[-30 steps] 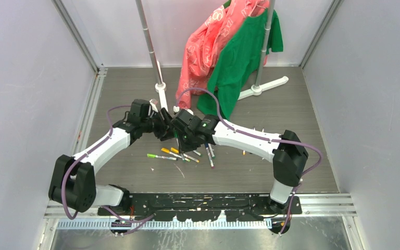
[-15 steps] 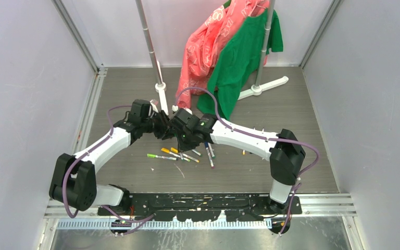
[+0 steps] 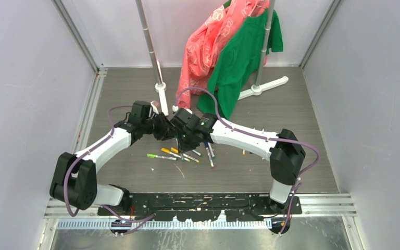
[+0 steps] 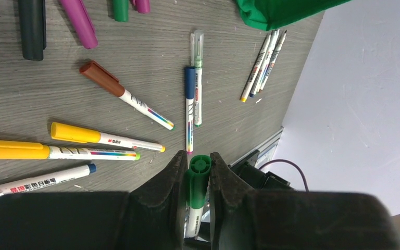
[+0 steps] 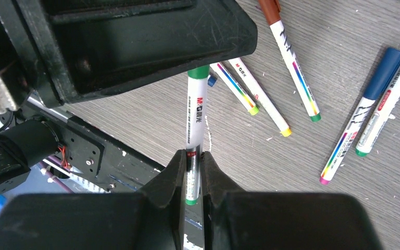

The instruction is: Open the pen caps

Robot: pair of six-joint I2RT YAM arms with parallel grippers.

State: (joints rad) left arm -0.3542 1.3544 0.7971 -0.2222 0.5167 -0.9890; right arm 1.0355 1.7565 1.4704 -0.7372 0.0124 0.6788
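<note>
A green-capped pen is held between both grippers above the table. My left gripper (image 4: 198, 161) is shut on its green pen cap (image 4: 199, 174). My right gripper (image 5: 193, 159) is shut on the pen's white barrel (image 5: 195, 120), near its green tail end. The cap is still seated on the barrel. In the top view the left gripper (image 3: 165, 128) and the right gripper (image 3: 179, 131) meet nose to nose. Several other pens (image 3: 179, 154) lie on the table below, among them brown-capped (image 4: 104, 79), yellow-capped (image 4: 75, 133) and blue-capped (image 4: 189, 83) ones. Loose caps, one magenta (image 4: 78, 18), lie beyond them.
A garment rack's grey pole (image 3: 151, 47) and white foot (image 3: 161, 94) stand just behind the grippers. A pink garment (image 3: 205, 47) and a green garment (image 3: 239, 57) hang from a second pole at the back right. The black base rail (image 3: 203, 200) runs along the near edge.
My left gripper's jaws have shut on the green cap. The left gripper edged slightly down, and the right gripper has kept its hold on the barrel.
</note>
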